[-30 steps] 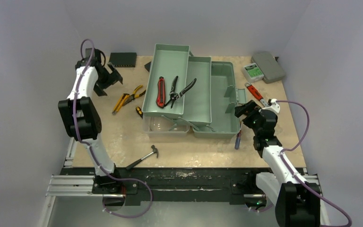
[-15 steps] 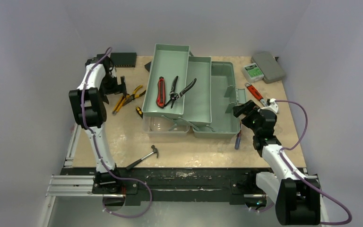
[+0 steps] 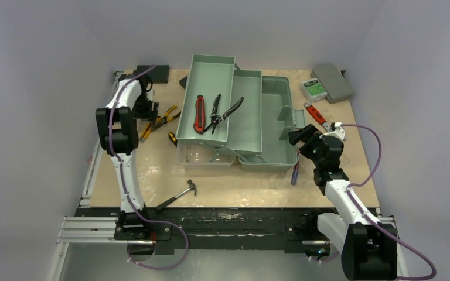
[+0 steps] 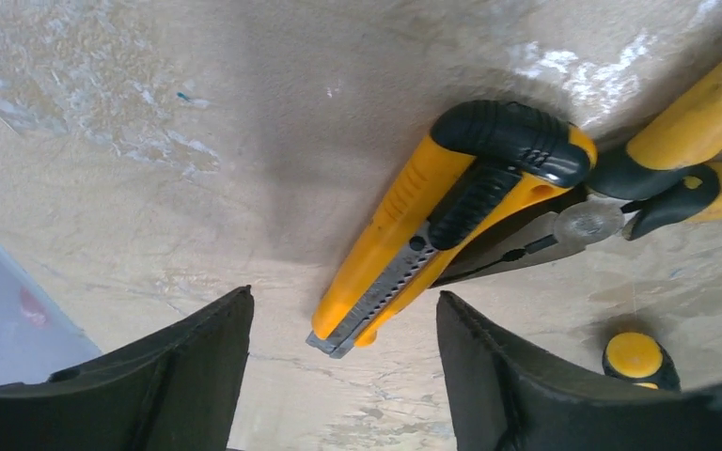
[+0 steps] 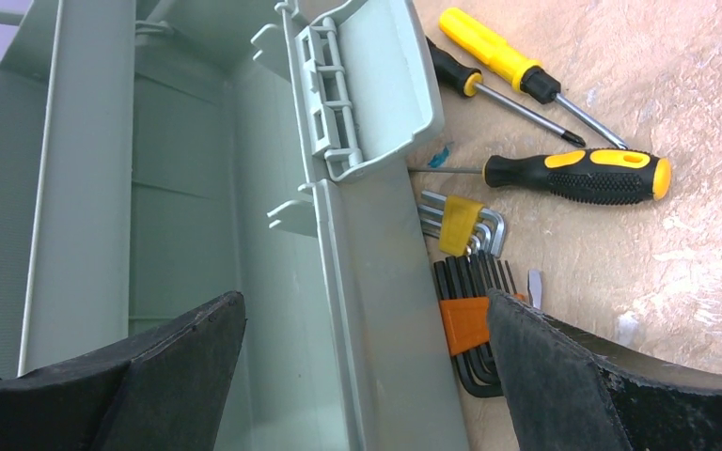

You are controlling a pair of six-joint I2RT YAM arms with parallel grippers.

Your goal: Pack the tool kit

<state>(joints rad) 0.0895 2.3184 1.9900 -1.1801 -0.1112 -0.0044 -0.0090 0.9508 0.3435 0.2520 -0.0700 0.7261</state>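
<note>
Toolbox [image 3: 275, 137] stands open in the middle of the table [image 3: 240, 187]. Left gripper [image 4: 343, 315] hangs with jaws spread either side of the yellow utility knife [image 4: 432, 225], apparently not touching it. Right gripper [image 5: 365, 301], jaws wide, straddles the toolbox's side wall.

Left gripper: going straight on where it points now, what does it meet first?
Probably the yellow utility knife: its blade end lies inside the open left gripper, with the table right beneath. How far above it the gripper hangs is unclear.
</note>
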